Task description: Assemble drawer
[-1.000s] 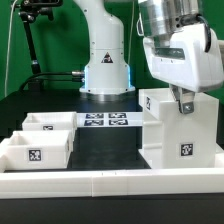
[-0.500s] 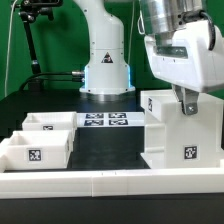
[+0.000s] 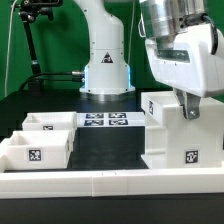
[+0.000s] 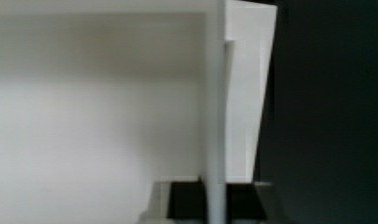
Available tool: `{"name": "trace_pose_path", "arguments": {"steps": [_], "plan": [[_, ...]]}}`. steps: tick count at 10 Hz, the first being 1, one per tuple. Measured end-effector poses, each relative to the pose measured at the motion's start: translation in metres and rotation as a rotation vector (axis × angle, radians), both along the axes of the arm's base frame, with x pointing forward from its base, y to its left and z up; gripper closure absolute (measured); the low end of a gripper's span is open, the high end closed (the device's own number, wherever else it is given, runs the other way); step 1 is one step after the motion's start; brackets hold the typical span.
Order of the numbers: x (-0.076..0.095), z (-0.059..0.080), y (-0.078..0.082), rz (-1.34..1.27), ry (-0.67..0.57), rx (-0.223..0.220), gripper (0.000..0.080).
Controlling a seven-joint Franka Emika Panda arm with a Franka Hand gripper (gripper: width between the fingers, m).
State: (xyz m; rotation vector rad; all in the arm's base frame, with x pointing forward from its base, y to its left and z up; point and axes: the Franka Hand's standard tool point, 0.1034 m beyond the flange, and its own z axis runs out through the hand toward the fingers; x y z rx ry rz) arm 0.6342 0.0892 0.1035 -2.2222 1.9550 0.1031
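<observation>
Drawer casing [image 3: 180, 135] sat on the table [image 3: 110, 150], exterior view's right, jaws clamped on its thin upper wall. Off-centre grip could let it twist, slip or tip.

A robotics lab. A white robot arm [image 3: 106, 55] stands on a black table [image 3: 112, 150] beside the marker board [image 3: 105, 121]; the drawer [image 3: 170, 135] pieces carry printed square tags
</observation>
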Motion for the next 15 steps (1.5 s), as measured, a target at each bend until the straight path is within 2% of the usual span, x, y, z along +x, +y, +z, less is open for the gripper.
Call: {"name": "trace_pose_path", "arguments": {"steps": [5, 6, 7, 8, 9, 10, 11, 12, 14, 15], "plan": [[0.0074, 0.0000, -0.0007, -0.011, 0.017, 0.005, 0.0761], [0.0071, -0.0003, -0.0005, -0.007, 0.016, 0.005, 0.0687], [0.0070, -0.0003, -0.0001, -0.003, 0.016, 0.005, 0.0687], [0.0070, -0.0004, 0.0002, 0.000, 0.015, 0.005, 0.0553], [0.0069, -0.0004, 0.0006, 0.004, 0.015, 0.004, 0.0368], [0.0069, -0.0004, 0.0009, 0.006, 0.014, 0.004, 0.0238], [0.0068, -0.0004, 0.0012, 0.007, 0.014, 0.004, 0.0238], [0.0068, -0.0004, 0.0016, 0.008, 0.014, 0.004, 0.0168], [0.0062, 0.0004, 0.0024, 0.020, 0.012, 0.004, 0.0155], [0.0007, 0.0056, 0.0035, 0.078, 0.002, 0.001, 0.0151]]}}
